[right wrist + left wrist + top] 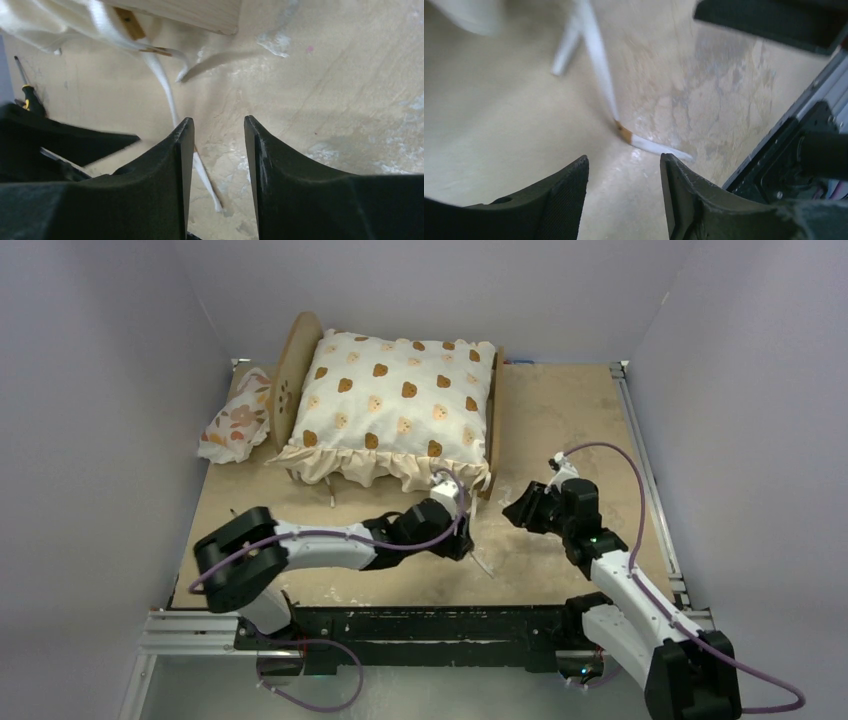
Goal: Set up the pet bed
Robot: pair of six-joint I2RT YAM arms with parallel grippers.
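The pet bed (293, 370) stands at the back left, its rounded wooden headboard on the left and its footboard on the right. A cream bear-print cushion (395, 400) lies on it. White tie ribbons (482, 562) trail from the cushion's front corner onto the table. My left gripper (465, 538) hovers low in front of that corner, open and empty (624, 162), with one ribbon (599, 75) just beyond its fingertips. My right gripper (517, 508) faces it from the right, open and empty (219, 127), with a ribbon (165, 87) on the table under its left finger. The bed's wood corner (190, 12) shows above.
A small floral pillow (235, 425) lies on the table left of the headboard. A screwdriver (30, 95) lies by the left edge of the right wrist view. Metal rails (650, 470) border the tabletop, and grey walls close in on three sides.
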